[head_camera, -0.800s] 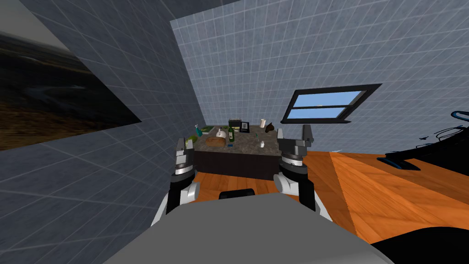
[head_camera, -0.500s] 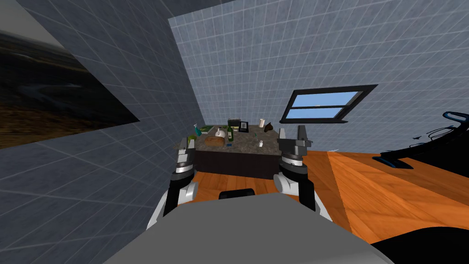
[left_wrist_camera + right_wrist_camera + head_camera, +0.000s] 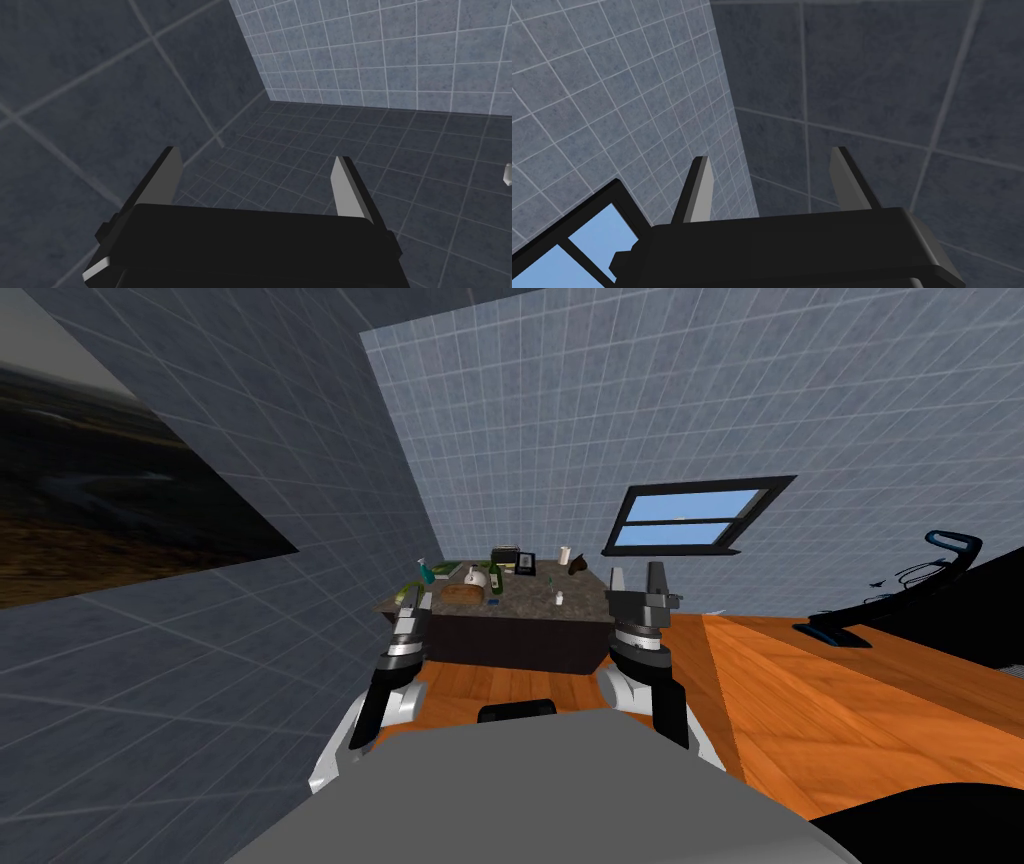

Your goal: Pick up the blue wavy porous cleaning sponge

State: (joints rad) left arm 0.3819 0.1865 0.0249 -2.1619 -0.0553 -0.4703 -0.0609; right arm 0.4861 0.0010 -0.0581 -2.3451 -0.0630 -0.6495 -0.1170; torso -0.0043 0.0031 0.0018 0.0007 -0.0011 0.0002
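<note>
head: small blue sponge [image 3: 492, 604] on the stone-topped counter [image 3: 540, 600], just beside the bread loaf [image 3: 463, 594]
left wrist: left gripper [image 3: 257, 175] fingers spread, empty
right wrist: right gripper [image 3: 772, 177] fingers spread, empty
progress: nothing grasped yet; approach, reach and grasp all left

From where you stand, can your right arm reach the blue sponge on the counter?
Probably not yet. The sponge lies on the counter beyond a strip of floor, and my right gripper, open, points upward. Nothing blocks the way; I would likely roll closer first.
</note>
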